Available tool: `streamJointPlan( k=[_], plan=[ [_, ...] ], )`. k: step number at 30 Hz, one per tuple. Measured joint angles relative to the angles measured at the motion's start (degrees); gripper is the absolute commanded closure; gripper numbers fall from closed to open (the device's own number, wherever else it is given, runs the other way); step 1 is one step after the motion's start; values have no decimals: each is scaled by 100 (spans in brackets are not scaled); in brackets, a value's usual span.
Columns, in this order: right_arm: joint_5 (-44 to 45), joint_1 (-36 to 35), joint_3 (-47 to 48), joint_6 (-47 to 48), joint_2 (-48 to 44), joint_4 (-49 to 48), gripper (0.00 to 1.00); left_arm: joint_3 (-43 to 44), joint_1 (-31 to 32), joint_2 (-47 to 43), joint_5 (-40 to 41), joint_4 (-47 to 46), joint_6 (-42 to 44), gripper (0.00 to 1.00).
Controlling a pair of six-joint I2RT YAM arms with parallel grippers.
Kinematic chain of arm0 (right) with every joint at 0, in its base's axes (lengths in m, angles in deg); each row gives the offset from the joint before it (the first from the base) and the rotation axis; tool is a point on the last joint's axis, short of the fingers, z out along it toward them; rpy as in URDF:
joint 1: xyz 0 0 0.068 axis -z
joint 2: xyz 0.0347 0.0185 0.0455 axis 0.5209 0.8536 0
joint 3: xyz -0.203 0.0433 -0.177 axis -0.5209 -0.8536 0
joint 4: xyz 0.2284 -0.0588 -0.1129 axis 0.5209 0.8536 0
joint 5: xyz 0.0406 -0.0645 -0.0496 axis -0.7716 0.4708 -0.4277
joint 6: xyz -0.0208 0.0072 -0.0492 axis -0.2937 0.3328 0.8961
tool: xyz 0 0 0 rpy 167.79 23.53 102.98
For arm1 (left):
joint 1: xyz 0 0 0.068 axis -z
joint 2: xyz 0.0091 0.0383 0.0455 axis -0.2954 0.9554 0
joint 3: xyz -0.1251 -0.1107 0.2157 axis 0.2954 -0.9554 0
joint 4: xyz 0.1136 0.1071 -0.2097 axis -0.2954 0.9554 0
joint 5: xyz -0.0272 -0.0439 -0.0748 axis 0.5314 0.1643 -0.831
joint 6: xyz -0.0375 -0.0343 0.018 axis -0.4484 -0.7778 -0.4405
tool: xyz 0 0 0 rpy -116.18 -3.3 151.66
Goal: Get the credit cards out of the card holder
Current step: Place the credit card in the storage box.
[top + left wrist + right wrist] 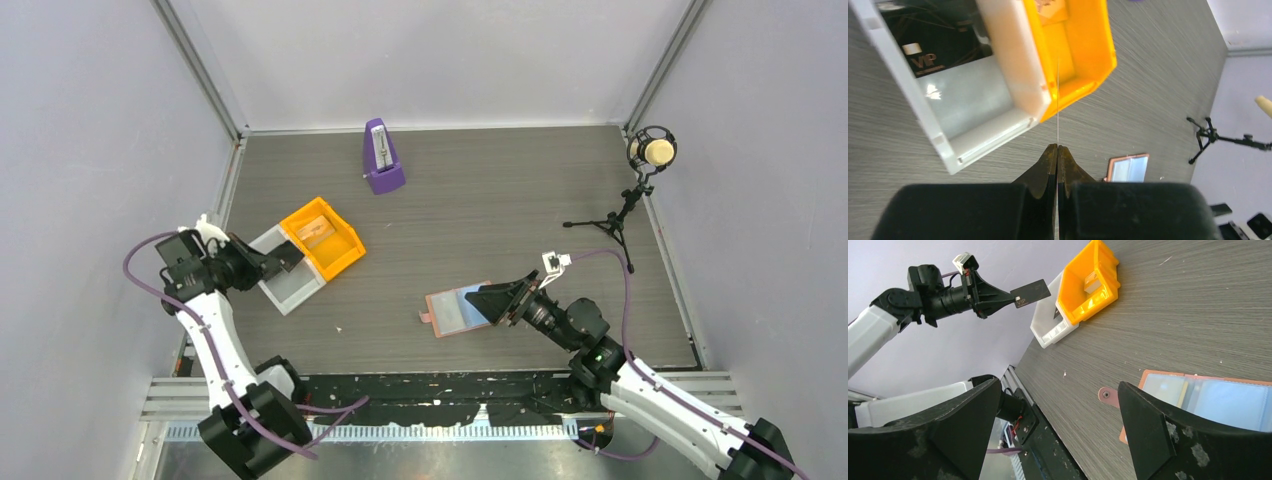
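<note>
The card holder (455, 311) lies spread open on the table, salmon rim and blue-grey inner faces up, and also shows in the right wrist view (1208, 395). My right gripper (492, 299) hovers open over its right half, nothing between the fingers (1058, 387). My left gripper (274, 262) is shut on a dark credit card (1030, 291), holding it over the white tray (290, 292). In the left wrist view that card (1058, 100) shows edge-on as a thin line rising from the fingertips (1057, 148). Another dark card marked VIP (943, 45) lies in the white tray.
An orange tray (345, 238) holding a pale item adjoins the white tray. A purple metronome (383, 157) stands at the back centre. A microphone (652, 152) on a small tripod (612, 226) is at the right wall. Walls enclose three sides.
</note>
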Motion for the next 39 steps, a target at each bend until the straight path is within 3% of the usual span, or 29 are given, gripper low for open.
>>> streamJointPlan(
  k=[7,39],
  plan=[
    [-166,2,70,284,-59,96,5,275,-323,531,363,146,37,100],
    [-319,26,417,962,160,466,5,1008,-376,2662,822,-234,-7,100]
  ],
)
